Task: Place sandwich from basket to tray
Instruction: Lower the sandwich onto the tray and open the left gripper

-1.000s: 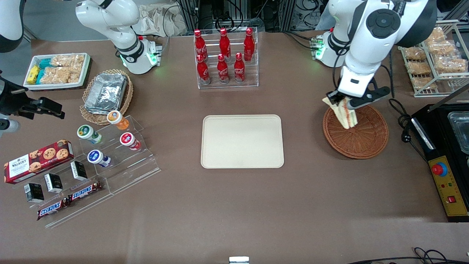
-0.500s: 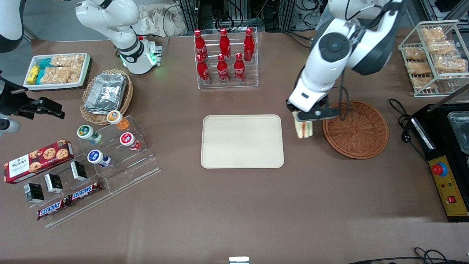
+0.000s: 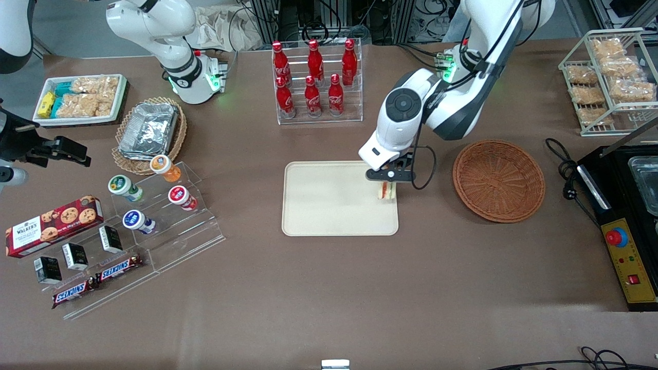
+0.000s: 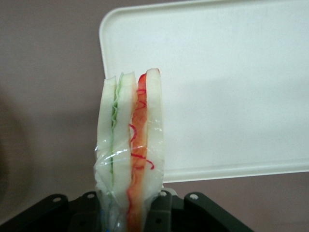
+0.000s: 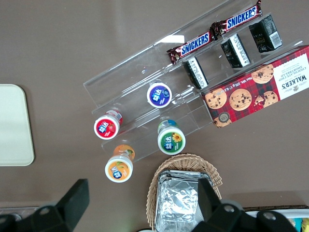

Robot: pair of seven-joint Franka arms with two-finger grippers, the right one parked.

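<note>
Hangs over the tray (image 3: 329, 200) at its three o'clock rim, with the gripper (image 3: 386, 186) pinched shut on the sandwich (image 3: 385, 193). Grips the wedge by its upper end, so that the sandwich dangles straight below the fingers, standing on edge. Shows in the wrist view as three pale bread slices in clear wrap (image 4: 130, 145), with green filling in one seam and red-orange in the other, clamped between the dark finger blocks. Keeps its lower tip clear above the tray.

Sits just inside the rim, about midway along that short side; in the wrist view lines up close to a rounded corner and the low lip of the tray (image 4: 231, 87). Leaves a wide stretch of bare cream surface running toward nine o'clock. At three o'clock of the tray, well apart over brown tabletop, lies the brown basket (image 3: 498, 180), toward the working arm's end. At twelve o'clock, farther from the front camera, stands a clear rack of red bottles (image 3: 316, 82), apart from the tray's long edge.
</note>
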